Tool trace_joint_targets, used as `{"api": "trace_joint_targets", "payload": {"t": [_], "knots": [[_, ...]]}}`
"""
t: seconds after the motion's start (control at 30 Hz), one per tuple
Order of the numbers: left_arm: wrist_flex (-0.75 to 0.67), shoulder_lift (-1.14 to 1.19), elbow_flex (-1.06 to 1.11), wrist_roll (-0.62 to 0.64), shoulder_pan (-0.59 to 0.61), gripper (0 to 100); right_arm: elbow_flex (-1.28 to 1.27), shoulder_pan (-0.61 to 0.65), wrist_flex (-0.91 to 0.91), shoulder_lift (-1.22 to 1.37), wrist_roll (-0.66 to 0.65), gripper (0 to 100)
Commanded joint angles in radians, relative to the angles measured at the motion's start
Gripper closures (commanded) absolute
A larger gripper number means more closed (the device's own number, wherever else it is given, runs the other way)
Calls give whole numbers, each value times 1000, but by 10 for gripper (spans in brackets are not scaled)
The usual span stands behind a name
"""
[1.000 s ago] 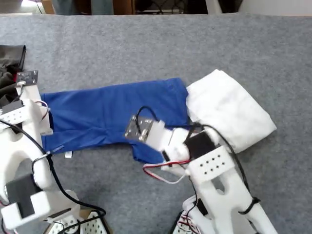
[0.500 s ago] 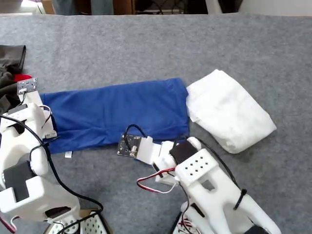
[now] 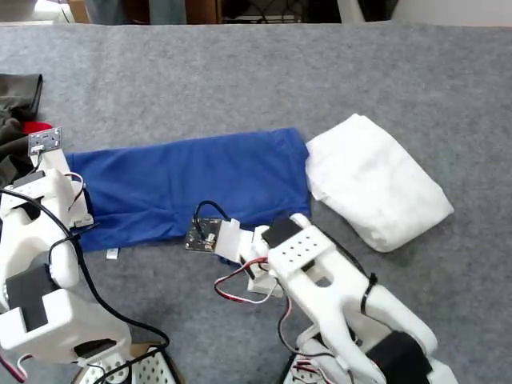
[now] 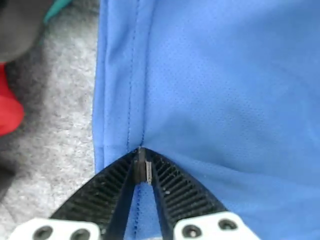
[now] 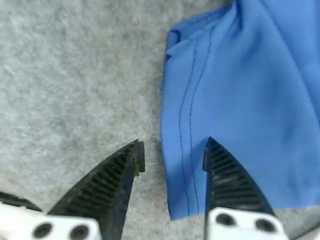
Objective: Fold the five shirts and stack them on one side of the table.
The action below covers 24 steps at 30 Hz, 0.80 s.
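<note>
A: Left gripper [image 4: 144, 162], state?
B: Pinched tight on a fold of the blue mesh shirt [image 3: 192, 184], just beside the stitched hem at the shirt's left end.
A: Shirt position?
B: It lies flat as a long band across the middle of the grey felt tabletop [image 3: 240, 72]. Its right end touches the folded white shirt [image 3: 376, 180], a soft bundle lying at an angle.
A: Right gripper [image 5: 173, 145]?
B: Jaws wide apart, nothing held. One finger is over bare felt and the other over blue cloth, with the double-stitched hem edge between them, at the shirt's near side.
A: Anything else on the table?
B: A heap of dark clothes [image 3: 18, 100] with a red cloth [image 3: 32, 128] sits at the left edge, near the blue shirt's left end.
</note>
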State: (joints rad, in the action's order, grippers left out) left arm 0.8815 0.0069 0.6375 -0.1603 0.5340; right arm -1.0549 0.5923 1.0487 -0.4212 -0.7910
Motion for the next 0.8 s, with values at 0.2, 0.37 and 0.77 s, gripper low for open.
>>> {"api": "trace_joint_targets", "payload": {"t": [0.2, 0.37, 0.77], "knots": [[3, 3, -22, 9, 19, 970, 8, 11, -100, 108, -12, 798], [3, 3, -22, 9, 22, 970, 1, 11, -98, 108, -44, 801], [25, 3, -25, -5, 22, 970, -5, -46, -104, 110, -75, 888]]}}
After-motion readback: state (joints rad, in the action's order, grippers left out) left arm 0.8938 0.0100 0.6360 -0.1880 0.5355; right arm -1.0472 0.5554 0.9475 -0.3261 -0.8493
